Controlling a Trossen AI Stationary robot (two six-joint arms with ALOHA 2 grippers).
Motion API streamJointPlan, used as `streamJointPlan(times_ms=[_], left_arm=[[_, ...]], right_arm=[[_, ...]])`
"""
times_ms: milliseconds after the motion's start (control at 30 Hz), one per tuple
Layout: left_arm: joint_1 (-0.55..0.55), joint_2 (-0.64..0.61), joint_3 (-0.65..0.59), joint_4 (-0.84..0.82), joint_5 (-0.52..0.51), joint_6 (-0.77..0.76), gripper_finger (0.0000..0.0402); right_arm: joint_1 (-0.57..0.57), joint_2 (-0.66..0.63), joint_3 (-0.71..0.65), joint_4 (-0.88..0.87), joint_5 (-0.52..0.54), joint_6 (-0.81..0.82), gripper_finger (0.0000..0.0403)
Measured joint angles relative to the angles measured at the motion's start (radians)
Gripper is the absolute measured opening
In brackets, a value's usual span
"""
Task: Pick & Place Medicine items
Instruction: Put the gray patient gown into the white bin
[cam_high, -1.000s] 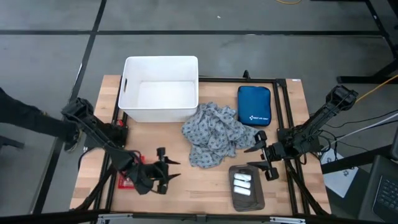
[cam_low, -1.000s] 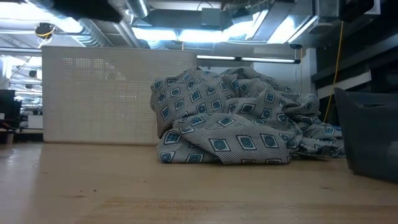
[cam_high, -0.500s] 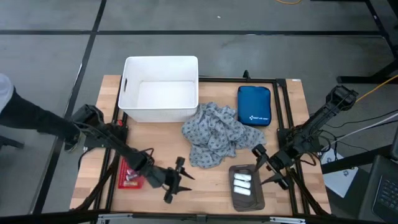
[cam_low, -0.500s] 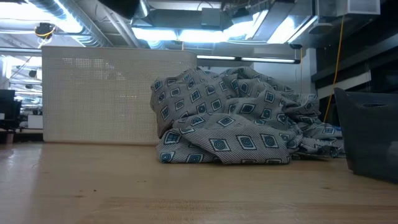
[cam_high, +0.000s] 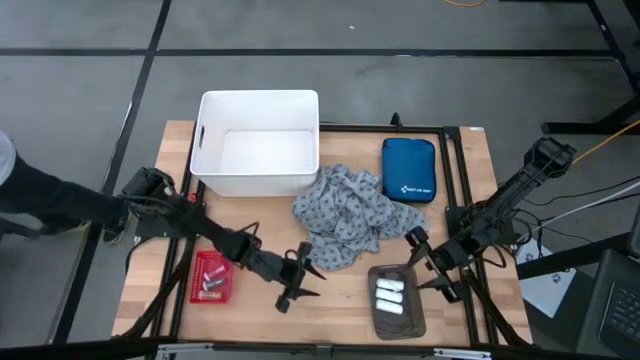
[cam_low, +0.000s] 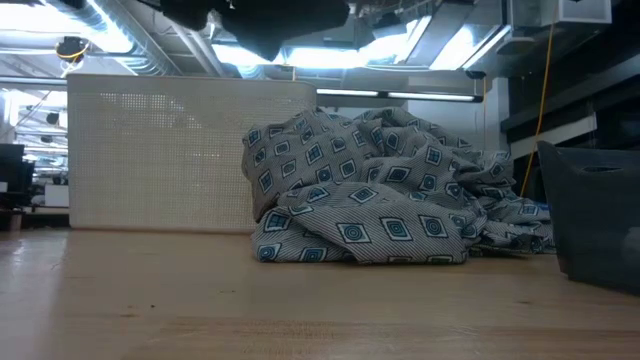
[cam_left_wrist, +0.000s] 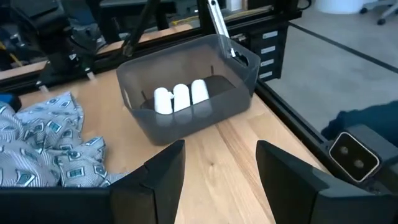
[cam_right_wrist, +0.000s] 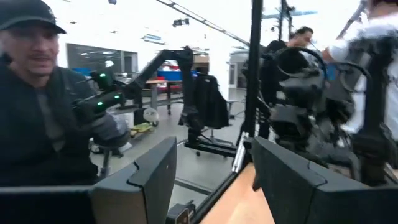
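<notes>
The white bin (cam_high: 259, 143) sits at the far left, with the grey cloth (cam_high: 345, 216) mid-table. At the near right a dark tray (cam_left_wrist: 186, 119) holds three white medicine items (cam_left_wrist: 180, 98); others lie in the red basket (cam_high: 213, 277) near left. They look light, stiff and slick, best pinched across the middle; left gripper (cam_high: 297, 281) and right gripper (cam_high: 432, 262) both stand spread, empty.

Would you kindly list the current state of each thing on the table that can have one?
White bin: upright, empty.
Blue pouch: lying flat beside the cloth.
Grey patterned cloth: crumpled in a heap.
Grey tray: upright, holding three white items side by side.
Red basket: holds small items.
Left gripper: open, holding nothing.
Right gripper: open, holding nothing, by the tray.
</notes>
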Motion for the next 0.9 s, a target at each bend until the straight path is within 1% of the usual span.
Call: streamJointPlan(times_ms=[167,233,300,367,400,500,600,733,833,900], left_arm=[[0.038,-0.001,0.0,0.0,0.025,0.036,0.0196],[0.058,-0.002,0.0,0.001,0.041,0.052,0.0196],[0.08,-0.002,0.0,0.001,0.076,0.063,0.0196],[0.102,-0.002,0.0,0.002,0.102,0.064,0.0196],[0.114,-0.002,0.0,0.003,0.11,0.065,0.0196],[0.152,-0.002,0.0,0.002,0.127,0.072,0.0196],[0.191,-0.002,0.0,0.003,0.127,0.075,0.0196],[0.239,-0.002,0.0,0.003,0.127,0.075,0.0196],[0.275,-0.002,0.0,0.002,0.085,0.075,0.0196],[0.297,-0.002,0.0,-0.005,0.035,0.075,0.0196]], right_arm=[[0.0,0.0,0.0,0.053,-0.122,-0.109,0.021],[0.0,0.0,0.0,0.056,-0.176,-0.093,0.021],[0.0,0.0,0.0,0.055,-0.229,-0.038,0.021],[0.0,0.0,0.0,0.055,-0.24,-0.008,0.021],[0.0,0.0,0.0,0.055,-0.218,-0.004,0.021],[0.0,0.0,0.0,0.055,-0.09,-0.016,0.021],[0.0,0.0,0.0,0.055,0.056,-0.091,0.021],[-0.003,0.0,0.0,0.069,0.162,-0.171,0.021],[-0.013,0.0,0.0,0.107,0.27,-0.189,0.021],[-0.027,0.0,0.0,0.132,0.384,-0.189,0.021]])
